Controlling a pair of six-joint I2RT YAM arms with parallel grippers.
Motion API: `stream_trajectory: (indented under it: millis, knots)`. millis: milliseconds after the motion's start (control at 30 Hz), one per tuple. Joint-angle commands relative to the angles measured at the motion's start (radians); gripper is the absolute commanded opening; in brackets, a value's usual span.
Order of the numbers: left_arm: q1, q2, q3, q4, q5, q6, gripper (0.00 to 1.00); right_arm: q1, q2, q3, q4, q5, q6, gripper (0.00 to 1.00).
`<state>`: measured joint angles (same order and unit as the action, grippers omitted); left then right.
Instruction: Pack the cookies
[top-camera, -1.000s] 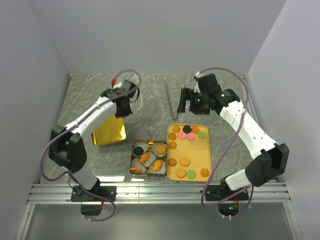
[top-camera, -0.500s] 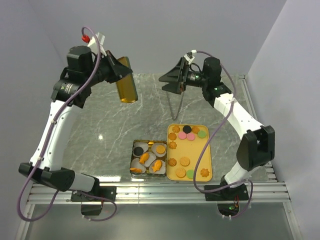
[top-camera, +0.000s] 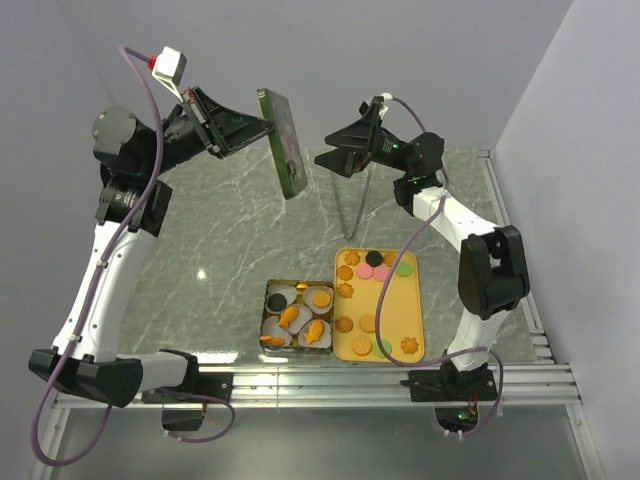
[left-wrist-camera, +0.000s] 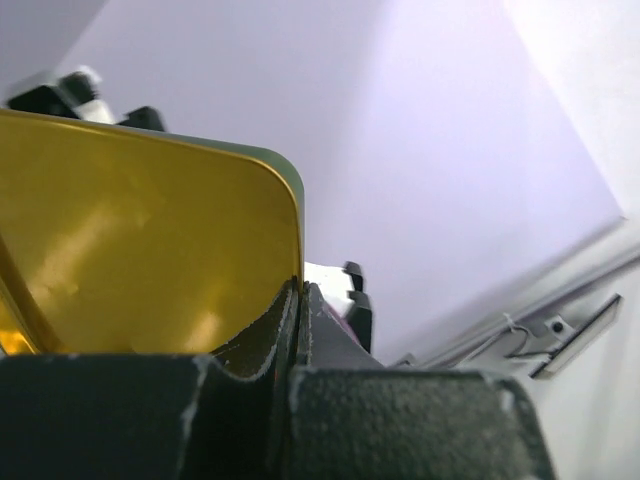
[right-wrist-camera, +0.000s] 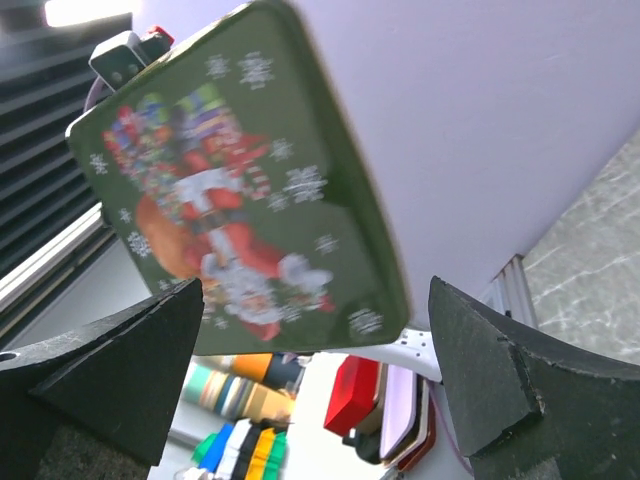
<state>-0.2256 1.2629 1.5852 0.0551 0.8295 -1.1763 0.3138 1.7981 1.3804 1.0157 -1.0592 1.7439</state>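
Note:
Several cookies (top-camera: 370, 323) lie on a gold tray (top-camera: 418, 300) at the front of the table; more sit in white paper cups in the small tin (top-camera: 298, 316) beside it. My left gripper (top-camera: 262, 125) is raised high and shut on the edge of the tin's lid (top-camera: 284, 142). The left wrist view shows the lid's gold inside (left-wrist-camera: 140, 240) pinched at my left gripper (left-wrist-camera: 298, 290). My right gripper (top-camera: 338, 152) hangs open just right of the lid, facing it. Its wrist view shows the lid's green Santa face (right-wrist-camera: 240, 190) beyond my right gripper (right-wrist-camera: 315, 340), apart from both fingers.
Metal tongs (top-camera: 351, 205) lie on the marble table behind the tray. Grey walls close in on the left, back and right. An aluminium rail (top-camera: 320, 380) runs along the near edge by the arm bases.
My left arm has lifted the lid off the table, high and rightward, turning it on edge. My right gripper has risen and swung left to face it, staying open.

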Motion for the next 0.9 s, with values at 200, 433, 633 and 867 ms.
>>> stream_trajectory:
  millis: [200, 433, 633, 867]
  knots:
    - [0.003, -0.042, -0.102, 0.419, 0.08, -0.253, 0.01, 0.025, 0.027, 0.045, 0.224, -0.016, 0.143, 1.0]
    - [0.005, -0.033, -0.149, 0.584, 0.077, -0.359, 0.01, 0.044, 0.063, 0.13, 0.486, -0.016, 0.376, 1.0]
    - [0.005, 0.001, -0.148, 0.736, 0.079, -0.451, 0.01, 0.053, 0.093, 0.161, 0.572, -0.042, 0.485, 0.93]
    - [0.005, 0.013, -0.178, 0.802, 0.066, -0.513, 0.01, 0.073, 0.104, 0.16, 0.711, -0.01, 0.592, 0.87]
